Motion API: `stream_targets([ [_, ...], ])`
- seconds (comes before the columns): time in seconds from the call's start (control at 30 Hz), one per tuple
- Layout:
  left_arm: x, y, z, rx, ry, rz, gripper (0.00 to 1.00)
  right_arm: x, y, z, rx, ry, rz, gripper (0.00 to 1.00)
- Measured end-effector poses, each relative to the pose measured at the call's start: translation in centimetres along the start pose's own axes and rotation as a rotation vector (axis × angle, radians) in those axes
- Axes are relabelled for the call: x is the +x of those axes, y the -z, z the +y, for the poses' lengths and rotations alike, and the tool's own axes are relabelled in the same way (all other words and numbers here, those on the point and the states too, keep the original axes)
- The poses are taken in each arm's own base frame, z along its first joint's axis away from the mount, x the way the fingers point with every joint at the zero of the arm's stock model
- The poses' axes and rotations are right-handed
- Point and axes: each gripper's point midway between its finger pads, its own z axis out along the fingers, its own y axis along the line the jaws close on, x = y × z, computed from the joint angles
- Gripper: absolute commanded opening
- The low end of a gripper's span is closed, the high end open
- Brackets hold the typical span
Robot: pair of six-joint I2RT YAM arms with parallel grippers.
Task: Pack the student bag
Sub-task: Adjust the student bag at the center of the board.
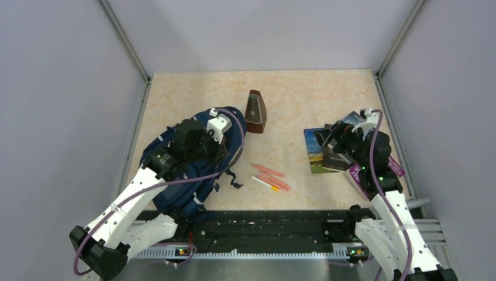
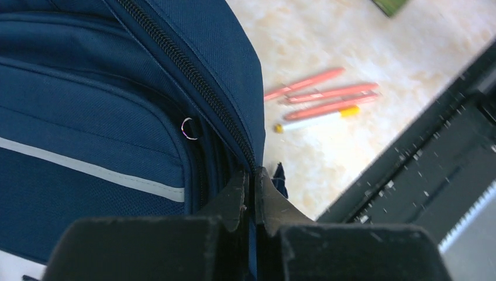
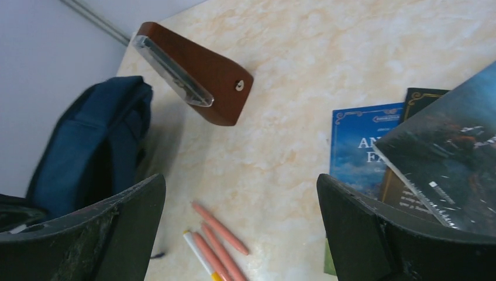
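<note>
Bag position: the student bag (image 2: 88, 88) is laid flat at the left of the table (image 1: 292, 99), under the left arm and well apart from the books (image 1: 327, 152) at the right. Its zipper (image 2: 193, 82) is seen closed along the stretch in the left wrist view.
Left gripper (image 2: 252, 175): the jaws are pressed together on a thin blue edge of the bag right at the zipper line. Whether a pull tab or only cloth is pinched cannot be told.
Right gripper (image 1: 345, 137): it is spread wide above the books, and nothing is held.
Risk, weak pinch: if only cloth is caught, the hold is likely to be lost under a pull, and no opening is made.
Risk, bag dragged: the bag is pinned by nothing else, so it may be slid or lifted whole instead of unzipped.
Risk, pens (image 1: 270, 177): they lie near the bag's right side and could be swept or rolled away if the bag is dragged.
Risk, metronome (image 1: 255, 111): it appears to stand just beside the bag's far end and may be toppled if the bag is shoved that way.
Risk, books: the pile is uneven, so a book may be pushed aside rather than gripped.
</note>
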Motion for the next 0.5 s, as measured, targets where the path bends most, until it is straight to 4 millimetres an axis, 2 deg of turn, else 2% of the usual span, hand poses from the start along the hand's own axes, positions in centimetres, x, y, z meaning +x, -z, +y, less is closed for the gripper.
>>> stream_targets([
  [0.17,2.5,-0.5,-2.7,0.140,-0.014,0.052,0.00,1.1,-0.4,2.4,-0.088,-0.030,0.056,0.99],
  [0.37,3.3,-1.1,-4.4,0.238,-0.021,0.092,0.00,4.2,-1.2,6.1,-0.190,-0.033,0.157,0.98],
  [0.5,4.5,-2.0,-5.8,0.322,-0.011,0.155,0.00,6.3,-2.1,7.7,-0.219,-0.034,0.212,0.97],
])
